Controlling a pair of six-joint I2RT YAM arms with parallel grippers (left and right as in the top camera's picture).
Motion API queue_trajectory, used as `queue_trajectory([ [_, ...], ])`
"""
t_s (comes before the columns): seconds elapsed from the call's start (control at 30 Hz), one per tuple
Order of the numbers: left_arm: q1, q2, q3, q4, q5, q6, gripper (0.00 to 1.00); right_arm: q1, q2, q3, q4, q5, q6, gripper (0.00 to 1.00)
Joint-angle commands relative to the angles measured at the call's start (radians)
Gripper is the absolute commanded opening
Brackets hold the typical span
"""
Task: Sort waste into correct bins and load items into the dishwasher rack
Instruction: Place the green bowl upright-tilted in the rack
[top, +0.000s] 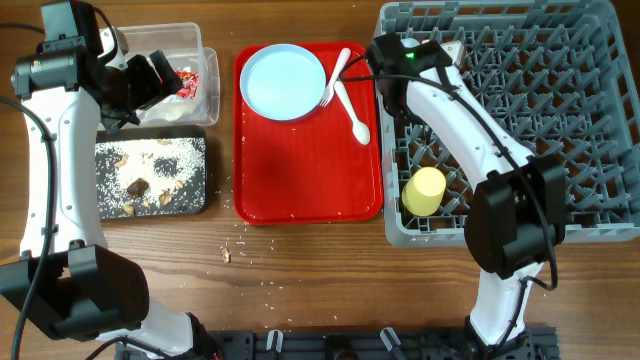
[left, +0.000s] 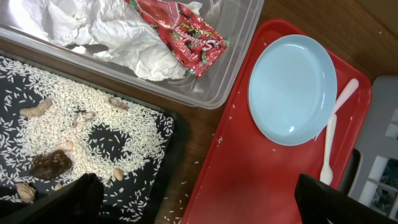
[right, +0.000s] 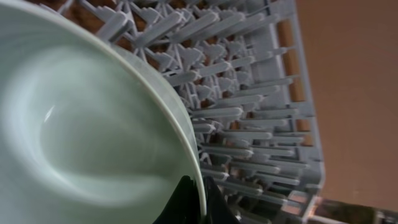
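My left gripper (left: 199, 205) is open and empty, over the edge of the clear tub. The black tray holds white rice grains (left: 93, 137) and brown scraps (left: 50, 163). The clear tub (left: 230, 68) holds crumpled tissue (left: 124, 37) and a red-and-white wrapper (left: 186, 34). A light blue plate (top: 285, 82) and a white fork and spoon lie on the red tray. My right gripper (right: 200, 199) is shut on the rim of a pale green bowl (right: 81, 130) over the grey rack (top: 590, 150). A yellow cup (top: 424, 190) lies in the rack.
Loose grains and a small scrap (top: 226, 255) lie on the wooden table in front of the red tray (top: 310, 170). The right arm (top: 470, 120) reaches across the rack's left side and hides the bowl from overhead. The left arm (top: 60, 120) stands left of the tub.
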Motion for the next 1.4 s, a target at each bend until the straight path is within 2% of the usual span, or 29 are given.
queue_trajectory([
  [0.0,0.002,-0.004,0.009,0.0,-0.006,-0.012,1.0,0.009,0.048,-0.007,-0.035,0.002,0.014,0.04],
  [0.13,0.002,-0.004,0.009,0.0,-0.006,-0.012,1.0,0.015,0.047,-0.006,-0.106,0.132,0.089,0.05],
  [0.23,0.002,-0.004,0.009,0.0,-0.006,-0.012,1.0,0.015,0.047,-0.005,-0.148,0.183,0.092,0.04],
  [0.4,0.002,-0.004,0.009,0.0,-0.006,-0.012,1.0,0.029,0.047,-0.005,-0.147,0.164,0.074,0.05],
  [0.53,0.002,-0.004,0.009,0.0,-0.006,-0.012,1.0,0.054,0.047,-0.005,-0.111,0.087,-0.021,0.04],
  [0.57,0.002,-0.004,0.009,0.0,-0.006,-0.012,1.0,0.058,0.047,-0.005,-0.115,0.12,-0.02,0.04],
  [0.73,0.002,-0.004,0.009,0.0,-0.006,-0.012,1.0,0.079,0.047,-0.005,-0.17,0.536,-0.03,0.04],
  [0.77,0.002,-0.004,0.009,0.0,-0.006,-0.012,1.0,0.091,0.047,-0.005,-0.147,0.548,-0.066,0.04],
  [0.97,0.002,-0.004,0.009,0.0,-0.006,-0.012,1.0,0.11,0.048,-0.006,0.046,0.317,-0.27,0.04],
  [1.23,0.002,-0.004,0.009,0.0,-0.006,-0.012,1.0,0.119,0.05,-0.006,0.033,0.254,-0.281,0.04],
  [1.37,0.002,-0.004,0.009,0.0,-0.006,-0.012,1.0,0.15,0.05,-0.006,0.005,0.143,-0.282,0.04],
])
